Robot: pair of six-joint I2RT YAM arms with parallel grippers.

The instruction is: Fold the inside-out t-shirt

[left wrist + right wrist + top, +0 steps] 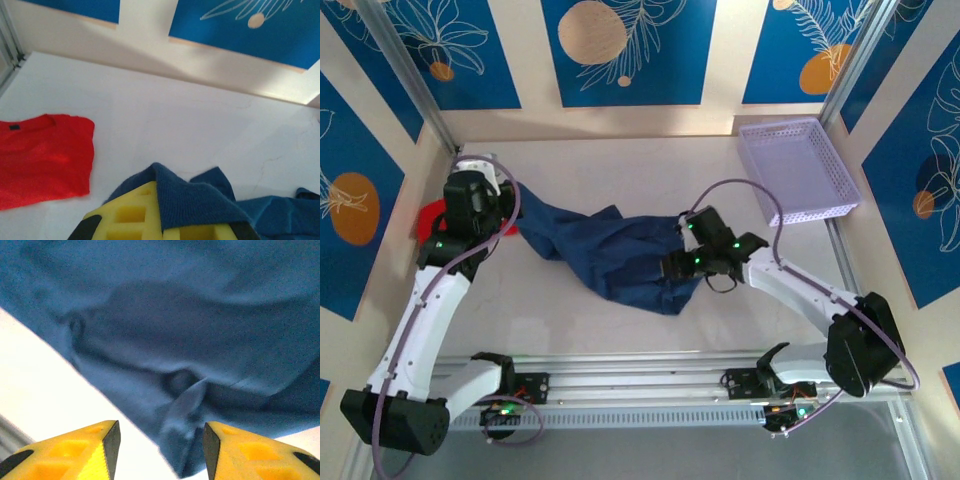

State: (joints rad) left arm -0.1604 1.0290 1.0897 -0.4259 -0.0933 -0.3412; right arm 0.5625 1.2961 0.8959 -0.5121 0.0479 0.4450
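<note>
The left gripper pinches the crumpled dark navy cloth t-shirt; the right gripper stands half-open, empty, at its edge; lifting one-handed could bunch it further.

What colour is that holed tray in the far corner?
Pale lilac. The plastic mesh basket shows best in the top view.

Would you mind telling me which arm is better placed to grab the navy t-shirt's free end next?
Right, probably. The right gripper hovers open at the loose right end of the t-shirt, with cloth just beyond its fingertips. The left gripper is shut on the opposite end, so it is occupied.
</note>
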